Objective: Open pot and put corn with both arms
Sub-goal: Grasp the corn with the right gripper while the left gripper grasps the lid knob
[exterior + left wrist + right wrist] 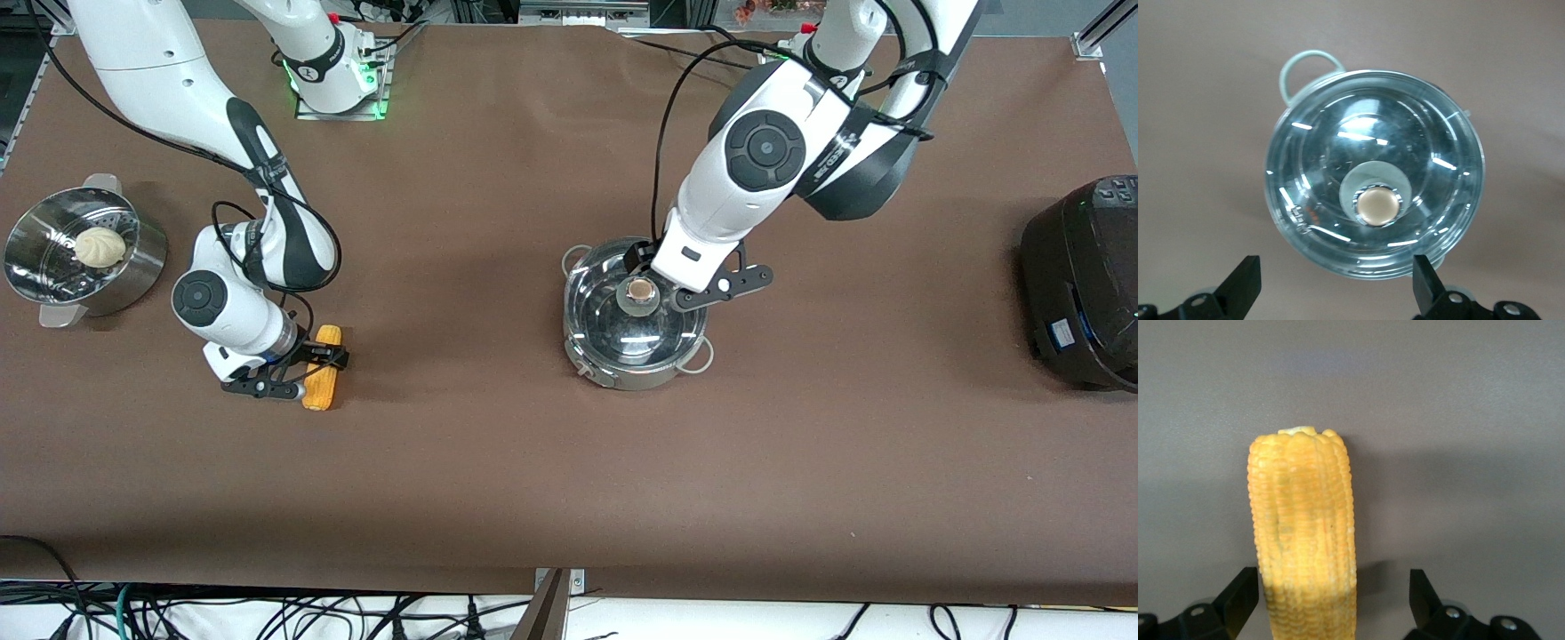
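On the brown table (533, 462), our left gripper (1338, 283) hangs wide over the lidded pot (633, 313); our right gripper (1335, 603), wide, straddles the corn (321, 366). Next, we must grasp the knob (1377, 205).

The left arm's wrist covers the pot's (633, 322) rim at about one o'clock of the knob (639, 289). The right gripper (298, 366) hides the corn's (322, 366) middle. In the right wrist view, the cob's (1303, 533) near end is cut off. The black cooker (1085, 280) runs off the edge.
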`<state>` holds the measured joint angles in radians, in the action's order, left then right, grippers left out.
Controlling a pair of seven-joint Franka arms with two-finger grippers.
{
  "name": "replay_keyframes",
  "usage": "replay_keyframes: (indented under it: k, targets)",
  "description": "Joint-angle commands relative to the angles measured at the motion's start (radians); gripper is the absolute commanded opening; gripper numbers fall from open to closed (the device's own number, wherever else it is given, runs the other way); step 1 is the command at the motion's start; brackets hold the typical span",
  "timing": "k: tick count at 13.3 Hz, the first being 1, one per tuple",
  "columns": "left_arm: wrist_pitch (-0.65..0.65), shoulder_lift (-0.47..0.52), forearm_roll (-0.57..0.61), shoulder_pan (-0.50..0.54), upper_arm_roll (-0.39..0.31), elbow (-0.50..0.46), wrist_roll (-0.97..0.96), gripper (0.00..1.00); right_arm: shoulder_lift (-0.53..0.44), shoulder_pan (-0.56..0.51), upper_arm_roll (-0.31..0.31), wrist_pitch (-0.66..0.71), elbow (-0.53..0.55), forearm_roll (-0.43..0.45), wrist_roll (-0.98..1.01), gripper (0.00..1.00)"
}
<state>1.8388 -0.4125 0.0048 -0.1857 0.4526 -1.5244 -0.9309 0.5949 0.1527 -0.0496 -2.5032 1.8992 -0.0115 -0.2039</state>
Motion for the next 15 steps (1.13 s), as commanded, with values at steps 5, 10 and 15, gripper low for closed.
replay_keyframes:
  k: [5, 10, 15]
  targets:
    - [0.062, -0.057, 0.044, -0.027, 0.006, 0.006, 0.203, 1.00, 0.005, 0.002, 0.017, -0.029, 0.009, -0.004, -0.009, 0.17]
    - [0.106, -0.084, 0.063, -0.044, 0.006, -0.005, 0.245, 1.00, 0.000, 0.002, 0.019, -0.028, 0.009, -0.004, -0.003, 0.00]
    - [0.141, -0.118, 0.132, -0.061, 0.008, -0.032, 0.247, 1.00, -0.047, 0.002, 0.019, 0.061, -0.015, -0.001, 0.003, 0.00]
